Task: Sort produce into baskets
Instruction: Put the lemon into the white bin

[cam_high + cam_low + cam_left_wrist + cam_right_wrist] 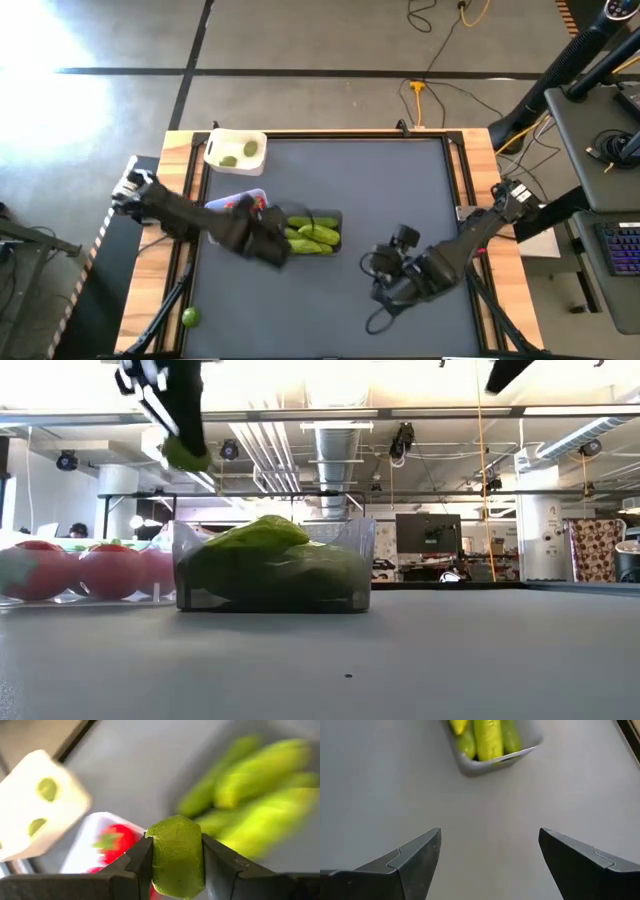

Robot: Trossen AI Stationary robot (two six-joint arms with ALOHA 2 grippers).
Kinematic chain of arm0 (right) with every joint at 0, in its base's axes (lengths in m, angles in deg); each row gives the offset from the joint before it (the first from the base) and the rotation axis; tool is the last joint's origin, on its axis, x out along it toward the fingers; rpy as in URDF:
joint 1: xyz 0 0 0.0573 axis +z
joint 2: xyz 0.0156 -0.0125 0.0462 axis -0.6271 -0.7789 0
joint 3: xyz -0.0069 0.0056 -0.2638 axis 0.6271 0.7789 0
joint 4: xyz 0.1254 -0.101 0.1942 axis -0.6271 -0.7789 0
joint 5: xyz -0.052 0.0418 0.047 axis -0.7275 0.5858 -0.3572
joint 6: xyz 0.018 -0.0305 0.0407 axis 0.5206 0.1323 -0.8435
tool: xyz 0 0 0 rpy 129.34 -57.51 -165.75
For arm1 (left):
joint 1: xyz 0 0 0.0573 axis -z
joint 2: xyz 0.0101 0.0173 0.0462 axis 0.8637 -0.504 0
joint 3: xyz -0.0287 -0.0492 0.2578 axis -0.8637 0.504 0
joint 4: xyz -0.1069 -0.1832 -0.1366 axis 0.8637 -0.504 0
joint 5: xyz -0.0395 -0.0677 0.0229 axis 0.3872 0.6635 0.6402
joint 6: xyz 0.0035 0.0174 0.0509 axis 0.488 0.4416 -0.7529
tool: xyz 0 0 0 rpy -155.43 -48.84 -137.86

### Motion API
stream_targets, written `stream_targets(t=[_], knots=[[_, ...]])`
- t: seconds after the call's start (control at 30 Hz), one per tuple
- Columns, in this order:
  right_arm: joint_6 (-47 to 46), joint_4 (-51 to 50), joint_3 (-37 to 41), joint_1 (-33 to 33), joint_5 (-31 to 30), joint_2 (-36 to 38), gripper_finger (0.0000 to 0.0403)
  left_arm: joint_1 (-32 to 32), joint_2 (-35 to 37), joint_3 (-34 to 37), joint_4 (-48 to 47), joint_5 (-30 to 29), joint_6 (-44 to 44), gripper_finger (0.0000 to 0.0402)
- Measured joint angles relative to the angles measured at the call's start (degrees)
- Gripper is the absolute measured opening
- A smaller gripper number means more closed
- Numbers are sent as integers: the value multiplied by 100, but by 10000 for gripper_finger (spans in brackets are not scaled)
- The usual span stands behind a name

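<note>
My left gripper (176, 845) is shut on a round green lime (177, 857), high above the table between the clear basket (240, 203) of red fruits and the dark grey basket (315, 232) of green cucumbers. The low view shows the lime (185, 455) held aloft. The white basket (236, 150) at the far left holds two limes. My right gripper (490, 845) is open and empty over bare table right of the grey basket; it also shows in the high view (388, 290). My left gripper pinches the lime by its two opposite sides (156, 855) between its two fingers. The fingers (160, 405) slant down from the table's left. The lime is lifted clear, well above the baskets.
Another lime (190, 318) lies on the grey mat's edge at the table's near left corner. The grey mat (400, 190) is bare on its right and far parts. Cables (380, 318) trail beneath my right arm.
</note>
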Motion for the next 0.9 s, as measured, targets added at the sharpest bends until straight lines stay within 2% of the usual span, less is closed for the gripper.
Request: stream_targets(t=[0.17, 0.3, 0.4, 0.5, 0.6, 0.7, 0.77, 0.9], knots=[[193, -5, 83, -586, -33, 124, 326, -1566, 965, 1010, 34, 36, -837, 114], [505, 67, 52, -1140, -110, 311, 326, -3022, 1363, 1662, 229, -117, -1494, 114], [784, 291, 48, -1554, -358, 507, 326, -4163, 1523, 2062, 901, -173, -2122, 114], [843, 433, 48, -1891, -724, 712, 327, -5078, 1544, 2301, 1851, 82, -2704, 115], [862, 432, 44, -2182, -1374, 910, 327, -5645, 1451, 2417, 2713, 246, -3181, 115], [930, 455, 44, -2521, -2085, 1000, 325, -6012, 1258, 2485, 3070, 684, -3259, 115], [1296, 555, 44, -2826, -2010, 1021, 325, -6112, 1127, 2530, 3165, 839, -3292, 118], [2274, 893, 44, -3400, -1792, 992, 325, -6206, 840, 2690, 3460, 792, -3296, 140]])
